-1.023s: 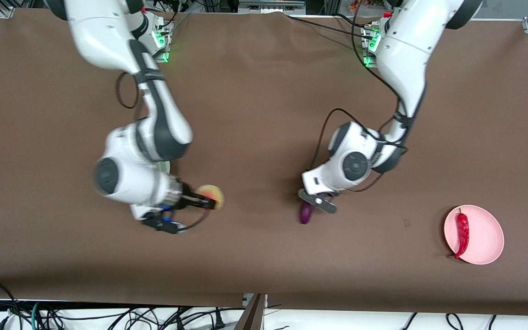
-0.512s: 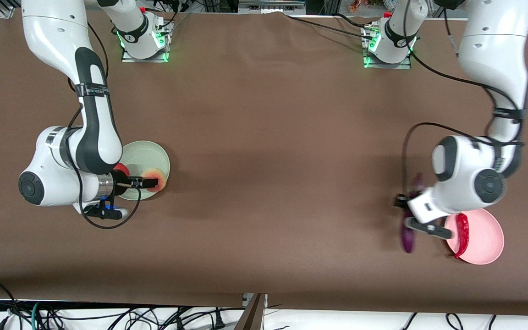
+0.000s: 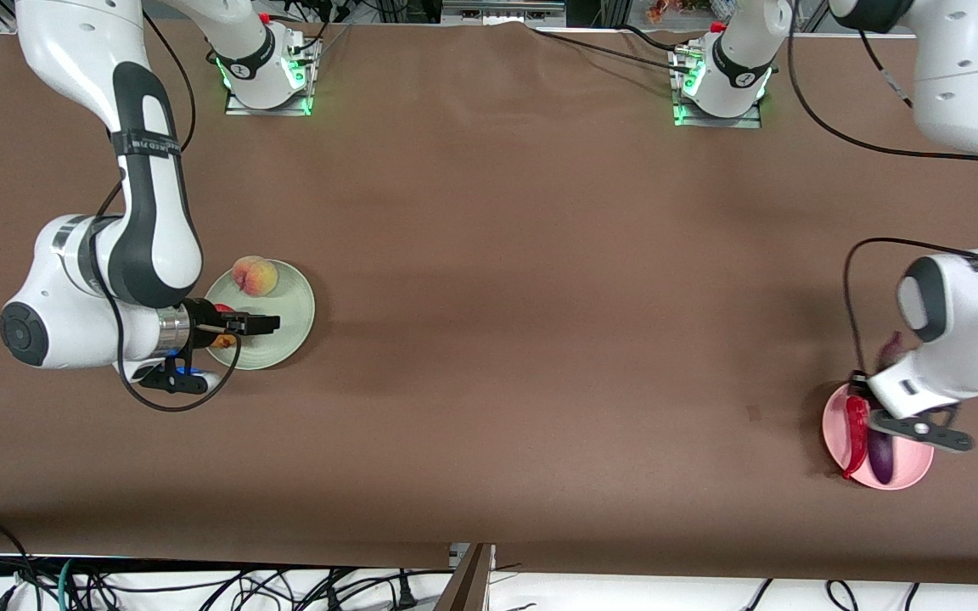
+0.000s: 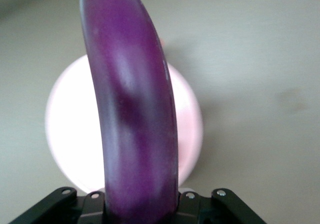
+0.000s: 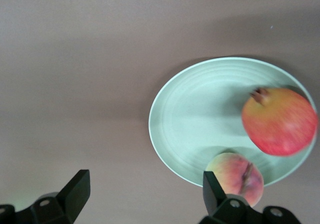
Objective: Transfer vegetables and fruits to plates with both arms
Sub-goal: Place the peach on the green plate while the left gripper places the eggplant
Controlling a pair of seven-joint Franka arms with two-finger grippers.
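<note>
My left gripper (image 3: 875, 406) is shut on the purple eggplant (image 3: 880, 455), which hangs over the pink plate (image 3: 916, 472); the eggplant (image 4: 132, 114) covers much of the plate (image 4: 70, 129) in the left wrist view. The red chili (image 3: 856, 431) lies on that plate's rim. My right gripper (image 3: 261, 322) is open and empty over the green plate (image 3: 285, 327). The peach (image 3: 255, 276) lies on that plate's edge toward the robot bases. The red fruit (image 3: 222, 337) is partly hidden under the gripper. The right wrist view shows the red fruit (image 5: 279, 121), the peach (image 5: 236, 176) and the plate (image 5: 200, 119).
Brown cloth covers the table (image 3: 506, 339). The arm bases (image 3: 264, 68) stand along its edge farthest from the front camera. Cables (image 3: 200, 585) hang below the table's edge nearest that camera.
My right gripper carried the peach to the green plate and let it go, opening. My left arm carried the eggplant from mid-table to over the pink plate.
</note>
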